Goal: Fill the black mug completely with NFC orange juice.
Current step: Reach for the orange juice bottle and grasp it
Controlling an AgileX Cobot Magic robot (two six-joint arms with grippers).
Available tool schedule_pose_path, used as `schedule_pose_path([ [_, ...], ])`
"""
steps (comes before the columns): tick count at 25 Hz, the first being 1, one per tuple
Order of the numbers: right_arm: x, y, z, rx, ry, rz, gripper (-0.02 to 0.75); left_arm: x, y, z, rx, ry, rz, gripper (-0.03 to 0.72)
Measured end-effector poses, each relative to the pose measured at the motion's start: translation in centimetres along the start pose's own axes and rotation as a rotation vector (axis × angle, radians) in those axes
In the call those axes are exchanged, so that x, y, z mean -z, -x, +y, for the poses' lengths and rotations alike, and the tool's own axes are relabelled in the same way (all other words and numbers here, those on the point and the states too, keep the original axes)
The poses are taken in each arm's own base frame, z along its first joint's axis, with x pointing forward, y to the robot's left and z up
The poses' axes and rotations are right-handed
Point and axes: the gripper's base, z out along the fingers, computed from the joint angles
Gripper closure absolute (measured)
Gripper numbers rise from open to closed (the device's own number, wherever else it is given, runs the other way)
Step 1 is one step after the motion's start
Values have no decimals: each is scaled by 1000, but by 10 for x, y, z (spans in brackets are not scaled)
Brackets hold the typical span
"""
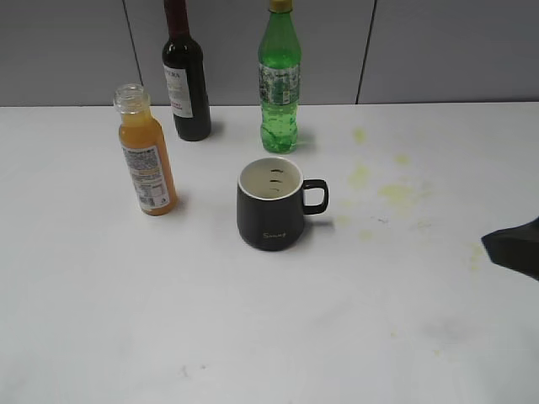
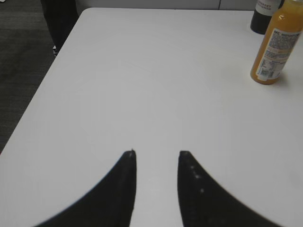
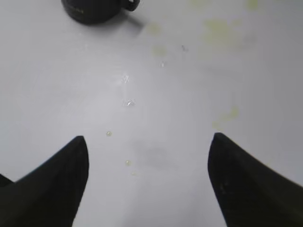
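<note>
The black mug [image 1: 271, 206] stands upright mid-table, handle to the right, cream inside showing; its base appears at the top of the right wrist view [image 3: 94, 12]. The NFC orange juice bottle [image 1: 146, 156], capless and upright, stands to the mug's left; in the left wrist view the bottle [image 2: 277, 45] is at the far right. My left gripper [image 2: 156, 153] hovers over bare table, jaws apart with nothing between, far from the bottle. My right gripper [image 3: 147, 139] is wide open over the table, well short of the mug; only a dark part of it [image 1: 515, 246] shows at the exterior view's right edge.
A dark wine bottle [image 1: 186, 80] and a green plastic bottle [image 1: 279, 80] stand at the back behind the mug. Yellowish spill stains [image 1: 396, 194] mark the white table [image 1: 269, 337] right of the mug. The table's left edge [image 2: 42, 85] drops to dark floor.
</note>
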Motion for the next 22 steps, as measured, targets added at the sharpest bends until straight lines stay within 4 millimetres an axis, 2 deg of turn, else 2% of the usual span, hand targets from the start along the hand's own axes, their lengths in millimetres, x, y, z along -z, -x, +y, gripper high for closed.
schedule_pose_path([
  [3, 26, -11, -9, -85, -43, -42, 143, 0, 0, 0, 0, 0, 0, 449],
  [7, 54, -39, -23, -196, -155, -79, 143, 0, 0, 0, 0, 0, 0, 449],
  [12, 82, -72, -21, -267, -252, -194, 143, 0, 0, 0, 0, 0, 0, 449],
  [17, 91, -97, -12, -262, -269, -292, 143, 0, 0, 0, 0, 0, 0, 449],
  [22, 91, -121, -6, -255, -277, -348, 143, 0, 0, 0, 0, 0, 0, 449],
])
